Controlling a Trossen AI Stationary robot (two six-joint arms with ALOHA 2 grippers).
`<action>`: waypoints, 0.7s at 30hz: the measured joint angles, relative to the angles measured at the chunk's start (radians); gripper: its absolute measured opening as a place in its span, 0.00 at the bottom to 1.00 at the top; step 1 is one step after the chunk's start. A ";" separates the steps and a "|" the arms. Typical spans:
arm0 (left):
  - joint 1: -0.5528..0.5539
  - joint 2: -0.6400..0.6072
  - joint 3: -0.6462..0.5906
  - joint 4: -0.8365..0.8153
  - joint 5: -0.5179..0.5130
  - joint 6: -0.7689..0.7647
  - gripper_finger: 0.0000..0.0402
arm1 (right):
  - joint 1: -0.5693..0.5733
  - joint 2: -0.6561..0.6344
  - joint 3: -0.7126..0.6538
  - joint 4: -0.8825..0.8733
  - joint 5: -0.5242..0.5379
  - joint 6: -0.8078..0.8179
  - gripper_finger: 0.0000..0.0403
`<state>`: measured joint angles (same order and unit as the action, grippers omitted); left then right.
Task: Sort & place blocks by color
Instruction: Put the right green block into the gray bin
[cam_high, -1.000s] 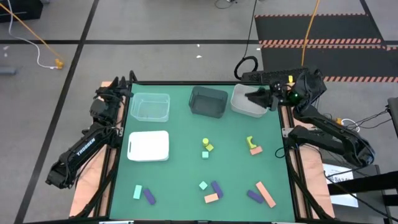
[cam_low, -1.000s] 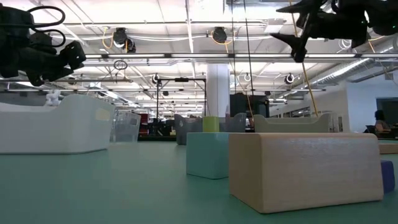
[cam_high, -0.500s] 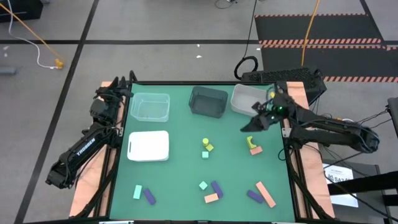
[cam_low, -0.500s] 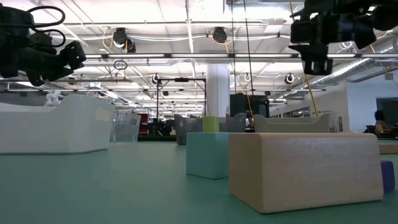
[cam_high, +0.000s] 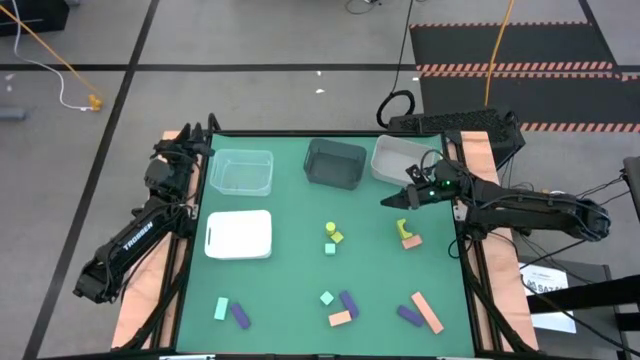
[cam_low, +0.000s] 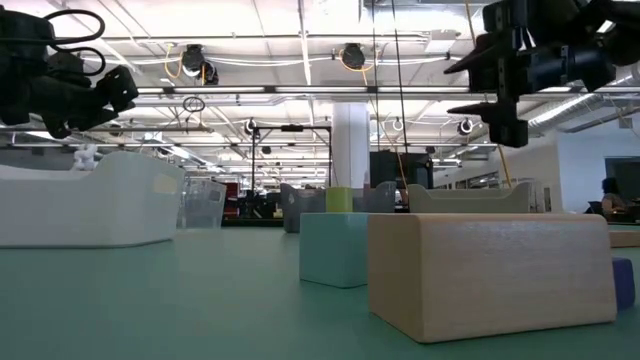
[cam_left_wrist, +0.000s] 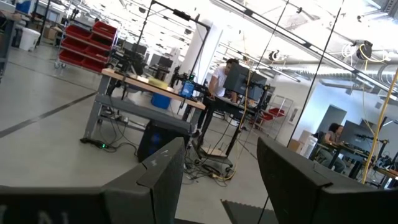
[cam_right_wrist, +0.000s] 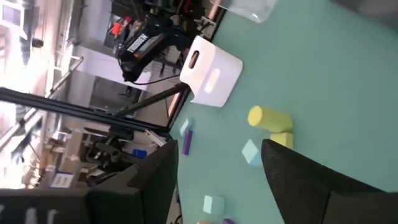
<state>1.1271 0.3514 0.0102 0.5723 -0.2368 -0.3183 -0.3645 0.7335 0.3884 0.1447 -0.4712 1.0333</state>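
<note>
Small blocks lie scattered on the green table. A yellow cylinder (cam_high: 330, 228), a yellow cube (cam_high: 337, 237) and a mint cube (cam_high: 330, 248) sit mid-table. A yellow-green curved piece (cam_high: 402, 228) rests by a salmon block (cam_high: 411, 241). Mint, purple and salmon blocks (cam_high: 340, 318) lie along the near edge. My right gripper (cam_high: 390, 201) hangs open above the table, just far of the curved piece, with nothing between its fingers (cam_right_wrist: 298, 180). My left gripper (cam_high: 187, 146) waits open at the far left corner, pointing off the table (cam_left_wrist: 221, 155).
Along the far edge stand a clear bin (cam_high: 241, 172), a dark bin (cam_high: 334, 162) and a pale bin (cam_high: 398, 160). A white bin (cam_high: 239, 234) lies at the left. A salmon bar (cam_high: 427, 312) and a purple block (cam_high: 408, 316) lie near right.
My right gripper has left the pale bin at the far right, gone toward the table's near edge and come down. It has rolled about its own axis and now hangs over the table by the yellow-green curved piece. The blocks have not moved.
</note>
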 joint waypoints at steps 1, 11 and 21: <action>0.000 0.000 0.000 0.000 0.000 0.000 0.50 | 0.000 0.005 0.014 -0.002 0.006 -0.020 0.55; 0.000 0.001 0.000 0.000 0.000 0.000 0.50 | 0.000 0.126 0.211 -0.307 0.035 -0.337 0.55; 0.000 0.002 0.000 0.000 0.000 0.000 0.50 | 0.092 0.313 0.385 -0.915 0.235 -0.478 0.55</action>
<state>1.1271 0.3530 0.0101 0.5720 -0.2371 -0.3183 -0.2727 1.0463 0.7732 -0.7699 -0.2363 0.5550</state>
